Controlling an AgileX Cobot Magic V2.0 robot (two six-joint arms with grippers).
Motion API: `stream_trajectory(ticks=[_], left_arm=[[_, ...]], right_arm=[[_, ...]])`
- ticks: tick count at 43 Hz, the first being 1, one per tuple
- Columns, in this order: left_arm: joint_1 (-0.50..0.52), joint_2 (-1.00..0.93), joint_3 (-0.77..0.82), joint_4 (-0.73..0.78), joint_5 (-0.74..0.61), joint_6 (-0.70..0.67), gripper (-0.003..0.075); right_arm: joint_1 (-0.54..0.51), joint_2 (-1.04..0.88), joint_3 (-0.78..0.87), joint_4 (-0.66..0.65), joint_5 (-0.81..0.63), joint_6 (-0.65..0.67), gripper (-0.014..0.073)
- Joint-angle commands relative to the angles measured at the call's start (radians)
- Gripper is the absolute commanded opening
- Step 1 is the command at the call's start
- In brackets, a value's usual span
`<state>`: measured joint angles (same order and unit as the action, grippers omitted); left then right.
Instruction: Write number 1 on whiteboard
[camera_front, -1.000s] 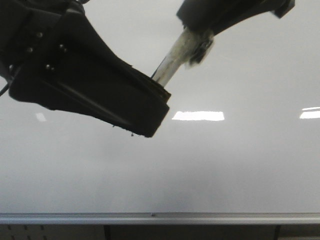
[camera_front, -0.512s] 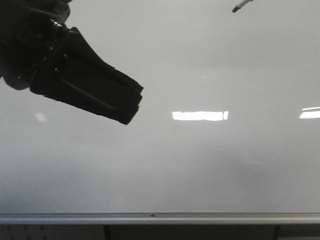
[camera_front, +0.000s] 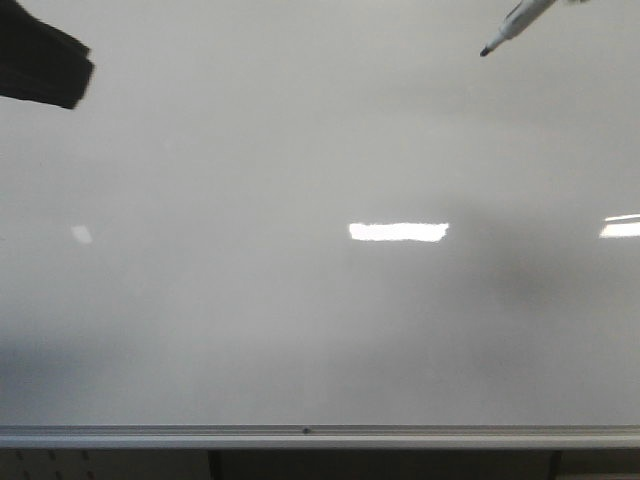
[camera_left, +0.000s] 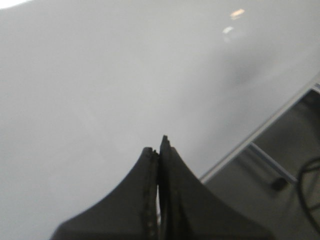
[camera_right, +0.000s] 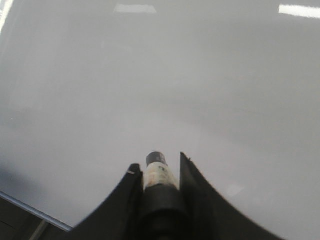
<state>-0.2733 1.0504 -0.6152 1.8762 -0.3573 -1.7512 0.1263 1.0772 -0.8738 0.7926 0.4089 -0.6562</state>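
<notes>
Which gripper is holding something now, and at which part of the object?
The right gripper holds a marker by its barrel, tip end free. The left gripper is shut and holds nothing.

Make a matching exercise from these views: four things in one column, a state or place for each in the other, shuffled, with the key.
Things
1. left gripper
2. right gripper
3. marker
4. rail

States or places
A. shut on the marker
B. along the whiteboard's lower edge
C. shut, holding nothing
D. dark tip showing at the front view's top right

Pairs: 1-C, 2-A, 3-D, 4-B
</notes>
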Motion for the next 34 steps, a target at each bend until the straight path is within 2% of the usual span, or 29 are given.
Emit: stream_trajectory(ticks=[1,5,9,22,34], left_arm=[[0.003,-0.095,0.031,-0.031,0.167,-0.013,-0.0020],[0.003,-0.166,0.085,-0.031,0.291,-0.013,-0.0020],[0.003,-0.210,0.111,-0.031,0.336,-0.013,-0.0020],[0.003,-0.220,0.121,-0.031,0.342,-0.013,-0.0020],[0.003,-0.220,0.121,-0.031,0.342,-0.013,-0.0020]], right_arm=[[-0.004,0.029,-0.046,0.025,-0.076,-0.017,-0.0109],[-0.004,0.071,-0.062,0.025,-0.098,-0.017,-0.0109],[0.005,0.107,-0.086,0.025,-0.129,-0.017,-0.0109],[0.018,0.231,-0.186,0.025,-0.135,-0.017,-0.0109],[0.018,0.268,-0.198,0.019,-0.184,-0.019,-0.0109]])
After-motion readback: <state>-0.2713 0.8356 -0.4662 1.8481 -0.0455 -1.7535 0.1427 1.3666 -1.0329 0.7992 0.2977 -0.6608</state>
